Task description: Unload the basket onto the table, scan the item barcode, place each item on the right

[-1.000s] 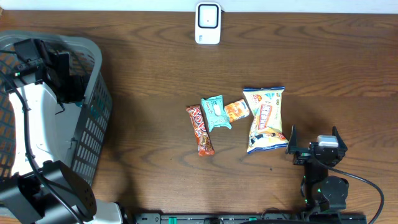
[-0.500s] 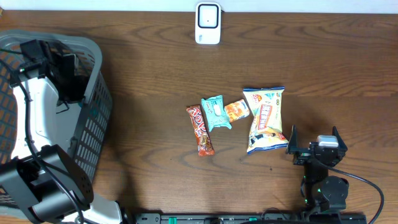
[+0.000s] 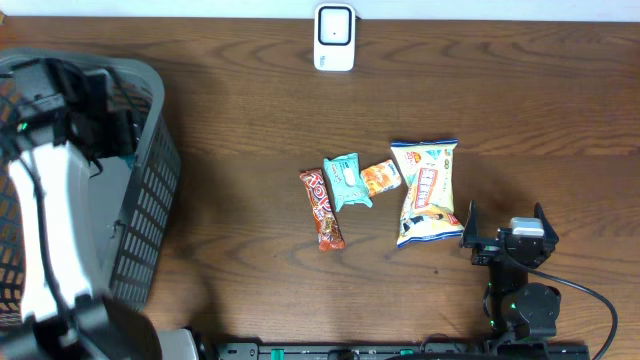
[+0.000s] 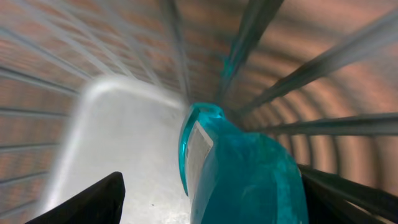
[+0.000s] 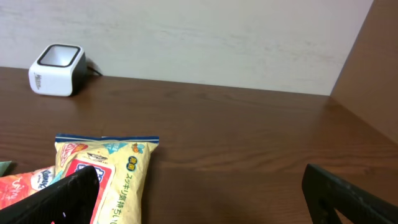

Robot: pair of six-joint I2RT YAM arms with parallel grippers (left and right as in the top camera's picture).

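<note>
My left gripper (image 3: 100, 112) is down inside the grey basket (image 3: 150, 200). In the left wrist view a glossy teal packet (image 4: 249, 174) sits between its fingers, pressed against the right one. The packet stays sharp while the basket mesh streaks past, so my left gripper (image 4: 211, 190) is shut on it. No barcode shows on it. The white scanner (image 3: 334, 37) stands at the table's far edge and also shows in the right wrist view (image 5: 57, 78). My right gripper (image 3: 505, 222) rests open near the front edge, nothing between its fingers (image 5: 200, 186).
Four snacks lie mid-table: a red bar (image 3: 322, 208), a teal packet (image 3: 346, 181), an orange packet (image 3: 380, 178) and a yellow chip bag (image 3: 427, 190), the last just left of my right gripper. The basket's mesh walls surround my left gripper.
The left jaws narrowed onto the teal packet inside the basket, and the left arm is now blurred with motion, raised slightly. The right arm and the table snacks have not moved.
</note>
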